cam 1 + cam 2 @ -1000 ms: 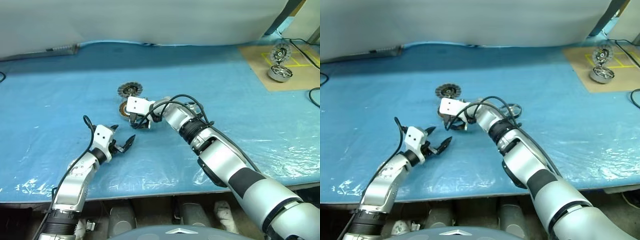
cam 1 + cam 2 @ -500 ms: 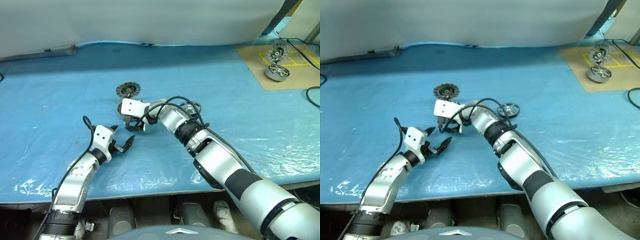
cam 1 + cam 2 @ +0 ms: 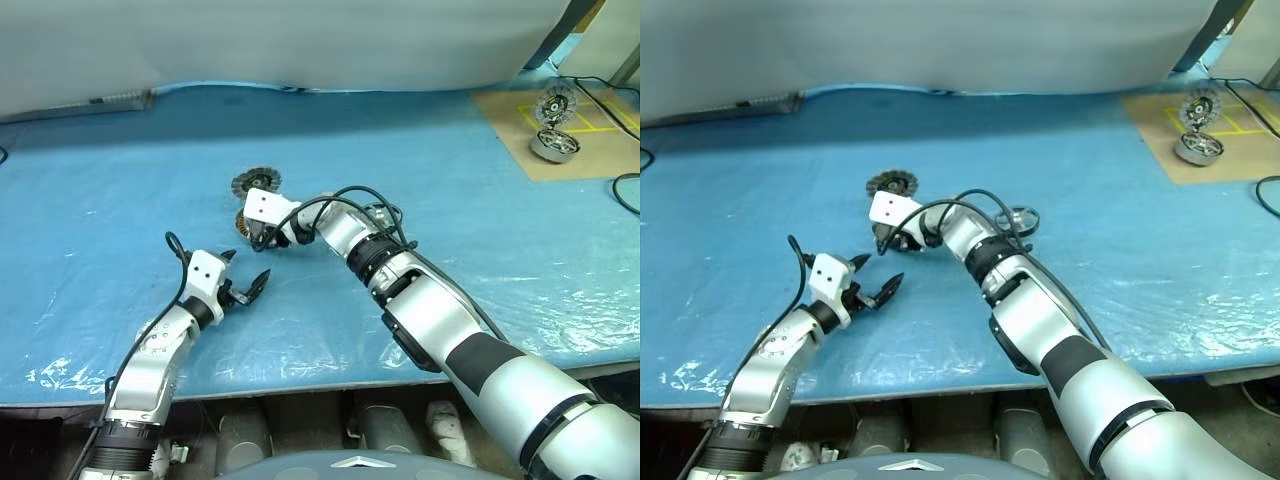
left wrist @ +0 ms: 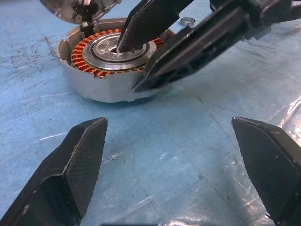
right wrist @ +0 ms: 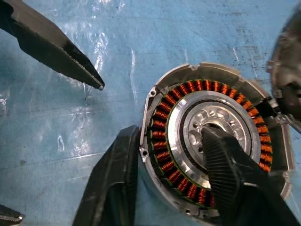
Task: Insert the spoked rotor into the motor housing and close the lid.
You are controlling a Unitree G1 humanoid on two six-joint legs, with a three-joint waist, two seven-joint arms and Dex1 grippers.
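Note:
The motor housing (image 5: 162, 155) sits mid-table on the blue sheet, its copper windings showing. Its lid (image 3: 258, 181) stands open behind it, toothed face toward me. My right gripper (image 5: 169, 134) straddles the housing wall, with one finger in the grey centre and the other against the outside: closing on the housing. The spoked rotor (image 3: 1020, 218) lies flat on the sheet just right of the housing, partly behind my right arm. My left gripper (image 4: 174, 165) hovers open and holds nothing, a short way nearer than the housing (image 4: 94, 87).
A like motor unit (image 3: 556, 146) with its raised lid stands on a brown board at the far right. A tiny ring (image 4: 188, 20) lies beyond the housing. Black cables trail at the right edge. A white wall backs the table.
The right gripper's fingers have drawn together over the housing wall, and its wrist has rolled slightly. The left arm has kept still.

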